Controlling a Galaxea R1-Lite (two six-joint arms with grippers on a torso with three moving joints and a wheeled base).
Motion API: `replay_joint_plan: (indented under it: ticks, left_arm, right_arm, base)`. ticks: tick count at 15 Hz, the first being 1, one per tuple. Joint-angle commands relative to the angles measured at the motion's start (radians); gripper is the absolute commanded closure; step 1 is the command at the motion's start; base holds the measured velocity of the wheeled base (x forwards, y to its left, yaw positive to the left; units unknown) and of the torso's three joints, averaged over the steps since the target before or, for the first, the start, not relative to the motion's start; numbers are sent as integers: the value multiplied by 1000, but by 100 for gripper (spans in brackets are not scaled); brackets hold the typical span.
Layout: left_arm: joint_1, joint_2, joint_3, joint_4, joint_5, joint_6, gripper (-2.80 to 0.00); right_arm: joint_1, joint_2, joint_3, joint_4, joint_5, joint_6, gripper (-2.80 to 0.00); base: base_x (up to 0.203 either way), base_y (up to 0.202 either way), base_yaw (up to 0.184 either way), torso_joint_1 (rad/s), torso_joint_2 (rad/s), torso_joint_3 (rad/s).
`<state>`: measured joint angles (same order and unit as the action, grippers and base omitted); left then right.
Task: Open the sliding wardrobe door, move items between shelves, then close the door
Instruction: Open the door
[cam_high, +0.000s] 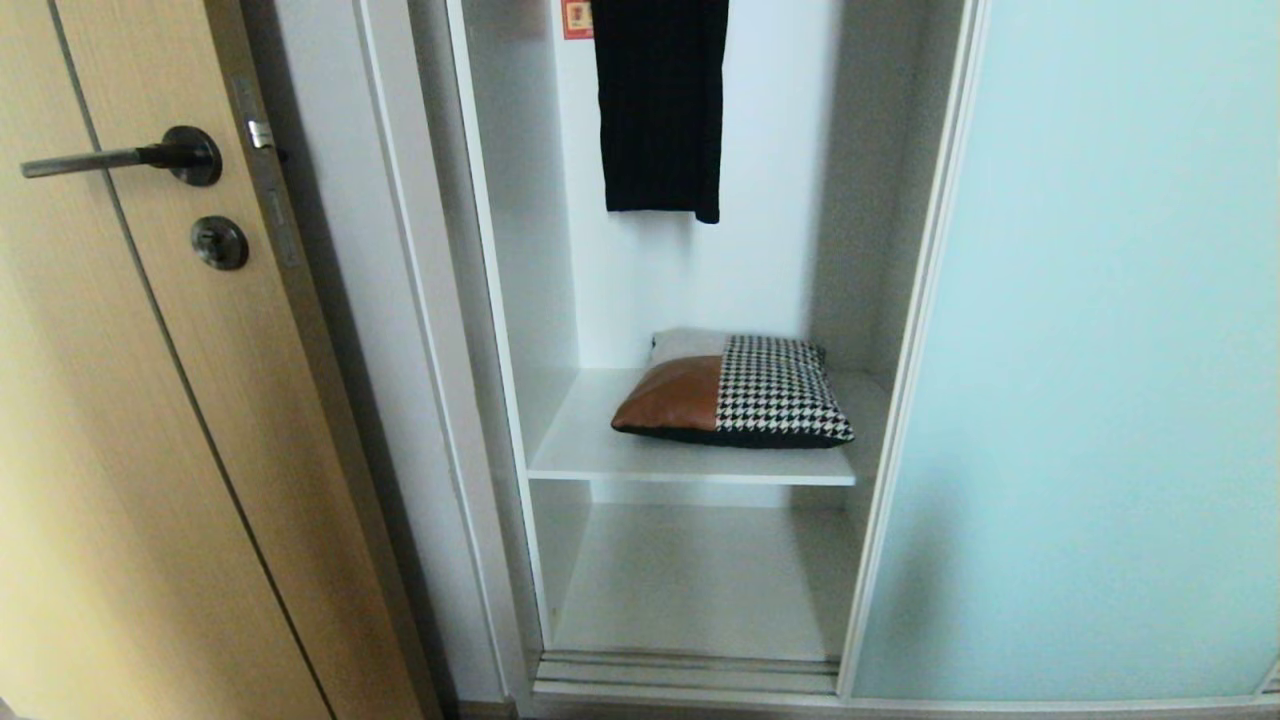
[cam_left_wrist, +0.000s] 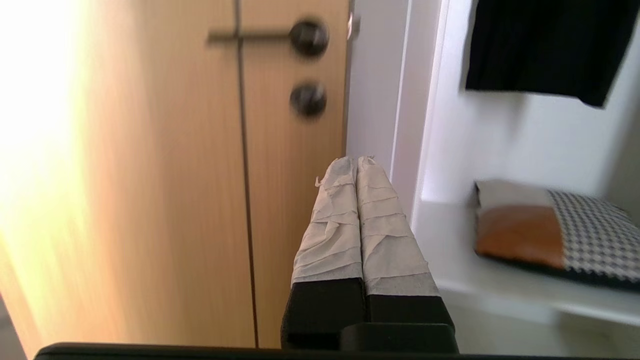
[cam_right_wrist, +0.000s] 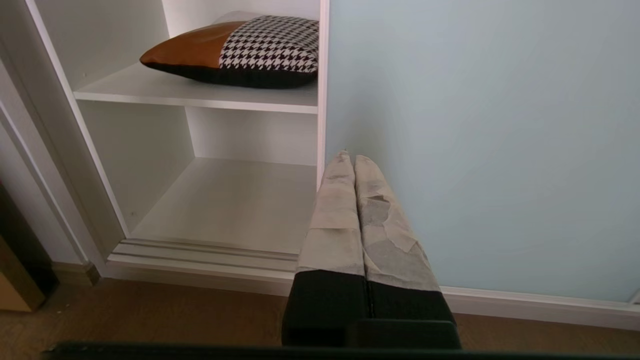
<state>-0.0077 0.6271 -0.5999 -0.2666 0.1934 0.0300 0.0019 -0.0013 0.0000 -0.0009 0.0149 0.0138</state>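
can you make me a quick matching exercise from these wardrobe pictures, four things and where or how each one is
Things:
1. cushion
2. sliding wardrobe door
3. black garment
4. lower shelf

States:
A. hanging above the upper shelf
B. bare, nothing on it
C. lying on the upper shelf
D. slid aside to the right, compartment open

Pairs: 1-C, 2-D, 3-A, 4-B

A tan wooden door (cam_high: 150, 420) with dark lever handle (cam_high: 120, 157); black garment (cam_high: 660, 105) hangs.
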Motion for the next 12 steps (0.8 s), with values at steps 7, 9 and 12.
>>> replay_joint_plan:
  ticks: [7, 9, 12]
  left_arm:
    - [1, -622, 305, 398, -106, -18, 0]
    - [2, -628, 409, 381, -112, -16, 0]
    - [2, -628, 592, 283, -169, -7, 0]
  right_arm:
    - [1, 0, 1, -1, 0, 0, 0]
    - [1, 0, 2, -1, 0, 0, 0]
    - [1, 0, 0, -1, 0, 0, 0]
  base:
    - [0, 0, 0, 0, 0, 0]
    - [0, 0, 0, 0, 0, 0]
    - [0, 0, 0, 0, 0, 0]
